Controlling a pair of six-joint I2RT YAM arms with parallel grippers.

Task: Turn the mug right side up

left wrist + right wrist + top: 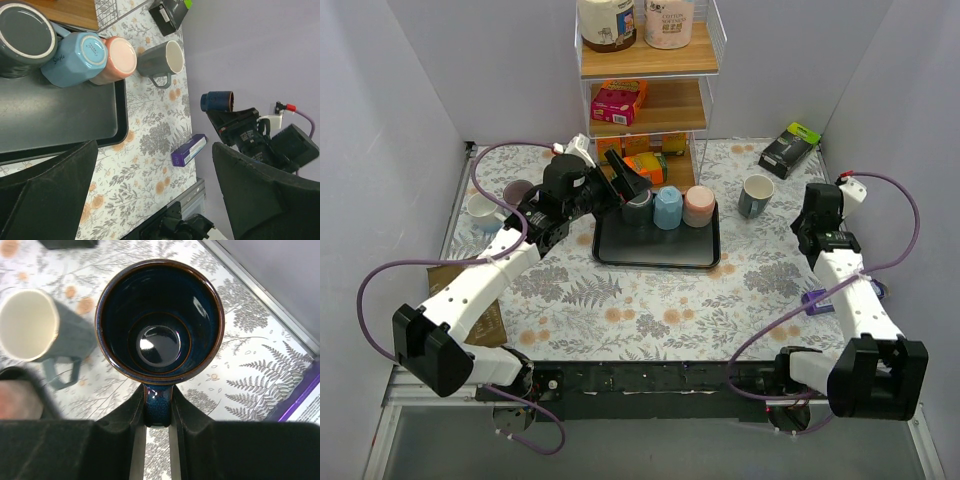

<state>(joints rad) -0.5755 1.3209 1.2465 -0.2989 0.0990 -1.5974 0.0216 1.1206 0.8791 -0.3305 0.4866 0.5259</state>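
A dark blue glazed mug (160, 320) hangs over the floral table, mouth up toward the right wrist camera. My right gripper (159, 407) is shut on its handle, one finger on each side. The left wrist view shows the same mug (216, 101) upright, off the table, under the right wrist. In the top view the right gripper (817, 220) is at the far right, and the mug is hidden beneath it. My left gripper (155, 200) is open and empty, with its fingers far apart, and hovers by the tray's left end (628, 188).
A black tray (655, 255) holds three upside-down mugs: dark grey (640, 207), light blue (667, 208) and pink (699, 205). A grey mug (756, 195) stands upright beside it. A purple box (817, 300), a black box (788, 148), a shelf (650, 70) and two cups (500, 200) are around.
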